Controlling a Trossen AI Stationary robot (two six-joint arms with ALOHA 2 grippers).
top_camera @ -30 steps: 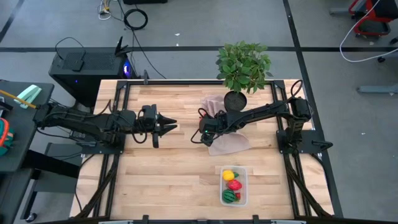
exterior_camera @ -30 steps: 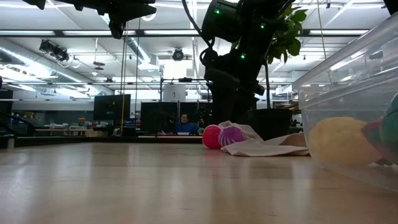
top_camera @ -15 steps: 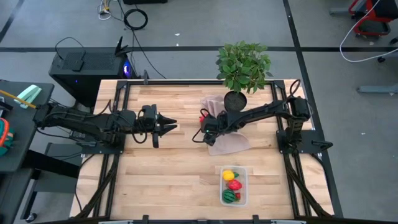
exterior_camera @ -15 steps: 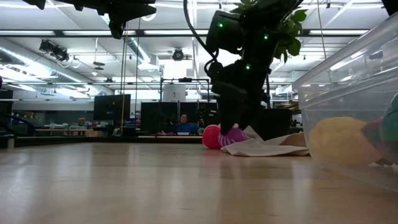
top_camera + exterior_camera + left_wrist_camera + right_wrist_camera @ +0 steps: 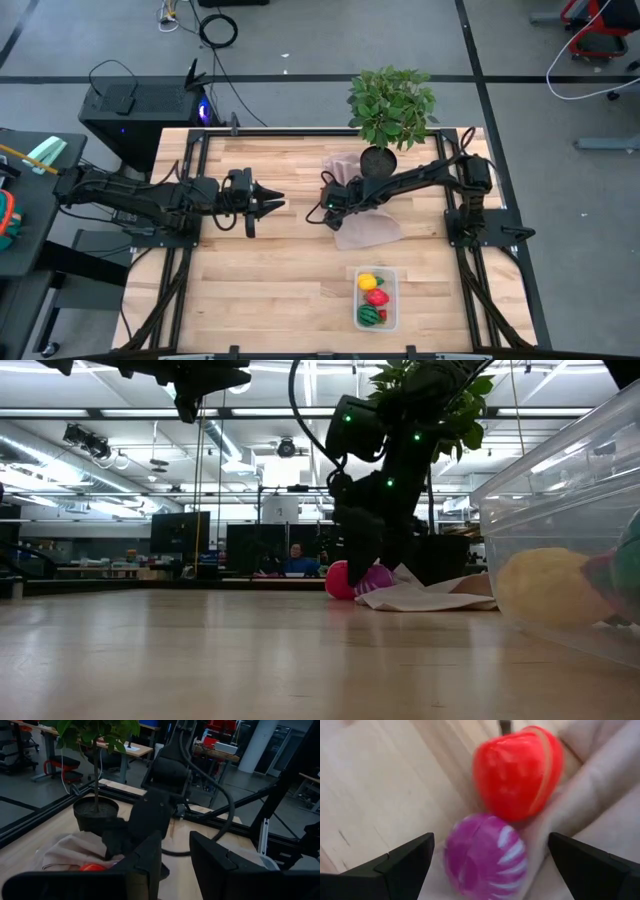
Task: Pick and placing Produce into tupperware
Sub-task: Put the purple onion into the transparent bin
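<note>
The clear tupperware (image 5: 377, 298) sits near the table's near edge with yellow, red and striped green produce inside; in the low view its wall (image 5: 560, 490) fills the right. A purple produce (image 5: 482, 855) and a red produce (image 5: 517, 770) lie side by side at the left edge of a beige cloth (image 5: 365, 228), and the low view shows the purple produce (image 5: 379, 576) and the red produce (image 5: 338, 579) there too. My right gripper (image 5: 490, 870) is down over them, open, one finger on each side of the purple one with space between. My left gripper (image 5: 268, 203) waits open above the table's left half.
A potted plant (image 5: 390, 105) stands at the far edge just behind the cloth and the right arm. Black frame rails run along the table's left and right sides. Bare wood lies between the cloth and the tupperware. A person sits far off in the room (image 5: 295, 560).
My right gripper has come down from above the cloth to table height, onto the spot where the purple and red produce lie, with its fingers now around the purple one. The produce, the cloth and the left arm have stayed where they were.
</note>
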